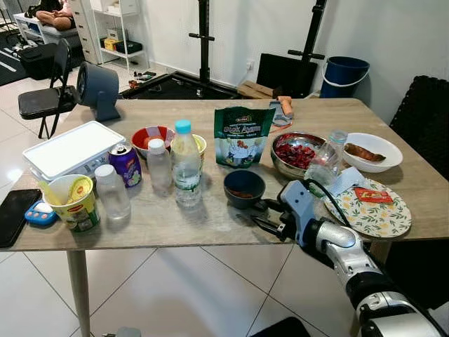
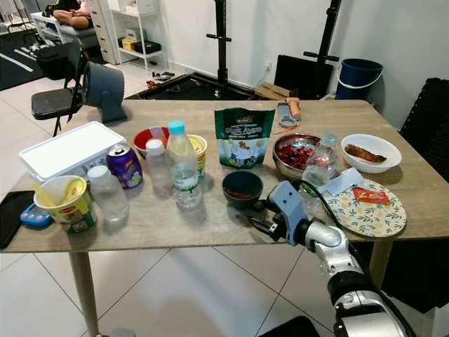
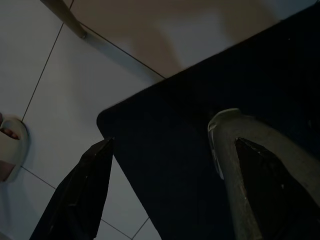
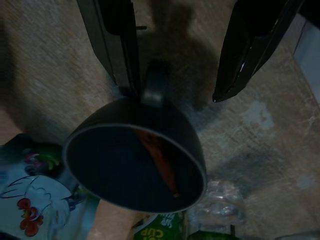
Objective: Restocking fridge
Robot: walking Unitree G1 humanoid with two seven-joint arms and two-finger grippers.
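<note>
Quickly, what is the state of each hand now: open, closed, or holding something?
Left hand: open, holding nothing, hanging idle above the floor.
Right hand: open, fingers on either side of the dark bowl's handle, not yet closed on it.

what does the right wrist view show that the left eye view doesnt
Right wrist view alone: the reddish-orange scrap lying inside the dark bowl, seen close up. Left eye view alone: the whole table, the water bottle, the purple can and the floral plate. Both: the open right gripper at the bowl's handle, and the green snack bag.
</note>
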